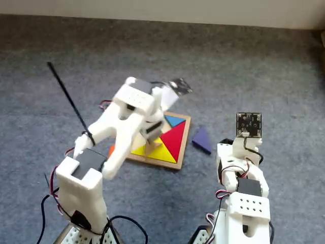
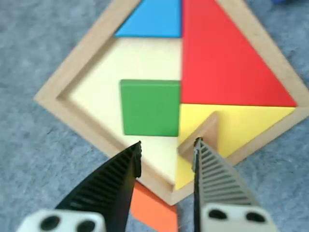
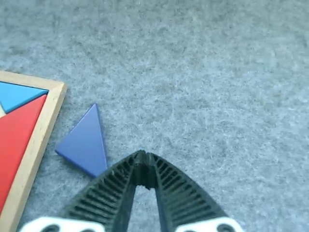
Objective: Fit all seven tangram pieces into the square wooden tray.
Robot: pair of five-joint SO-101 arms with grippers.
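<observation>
The square wooden tray (image 1: 162,163) lies in the middle of the high view, a little below centre, and I judge it a bit over half filled. The red triangle (image 2: 227,63), the largest piece, is seated flat against the rim, with the yellow triangle (image 2: 241,126) flush beside it. The green square (image 2: 149,107) lies in the middle and the blue triangle (image 2: 154,20) fills a corner. Pale bare floor shows around the green square, so there is room left to fill. Two pieces are plainly outside on the grey carpet (image 1: 254,61). The violet triangle (image 1: 202,138) is just right of the tray in the high view, and the orange piece (image 1: 110,150) is at the tray's left edge. A small tan piece (image 2: 202,133) sits on the yellow triangle near the rim, looking tilted rather than seated. I cannot tell whether it is the seventh piece. My left gripper (image 2: 167,144) hangs over the tray's near corner with its jaws spread and nothing between them. My right gripper (image 3: 141,157) is clenched on nothing, over the carpet near the violet triangle. In the high view my left arm (image 1: 127,122) covers the tray's left half. That hides the green square and most of the orange piece, so I cannot make out the orange piece's shape.
</observation>
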